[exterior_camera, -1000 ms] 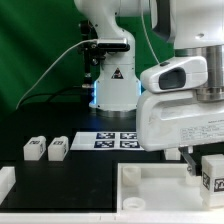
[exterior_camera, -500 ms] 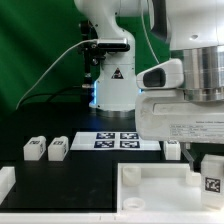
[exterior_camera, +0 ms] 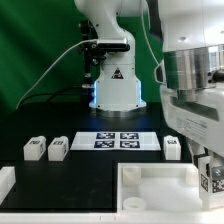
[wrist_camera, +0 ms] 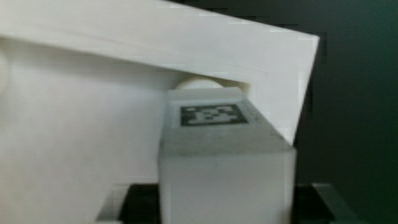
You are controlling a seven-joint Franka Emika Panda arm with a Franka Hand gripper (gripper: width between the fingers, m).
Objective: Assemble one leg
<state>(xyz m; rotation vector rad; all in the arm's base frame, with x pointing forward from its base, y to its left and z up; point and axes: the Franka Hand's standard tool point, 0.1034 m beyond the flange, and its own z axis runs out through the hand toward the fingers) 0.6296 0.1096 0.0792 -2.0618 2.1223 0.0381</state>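
My gripper [exterior_camera: 207,170] is shut on one leg [exterior_camera: 213,182], a small white block with a black-and-white tag, and holds it upright over the large white tray-like panel [exterior_camera: 150,178] near its corner on the exterior view's right. In the wrist view the leg [wrist_camera: 217,140] fills the space between my dark fingers [wrist_camera: 139,200], and its far end meets a rounded spot at the panel's [wrist_camera: 89,120] corner. Two more legs [exterior_camera: 35,148] [exterior_camera: 58,148] lie side by side on the exterior view's left. Another leg [exterior_camera: 172,148] stands behind the panel.
The marker board [exterior_camera: 120,140] lies flat in front of the robot base [exterior_camera: 112,85]. A white part [exterior_camera: 5,182] sits at the exterior view's left edge. The table top is black, with a green backdrop behind.
My hand has turned about its wrist with the leg in it and the leg has sunk slightly toward the panel's corner. The loose legs have not moved.
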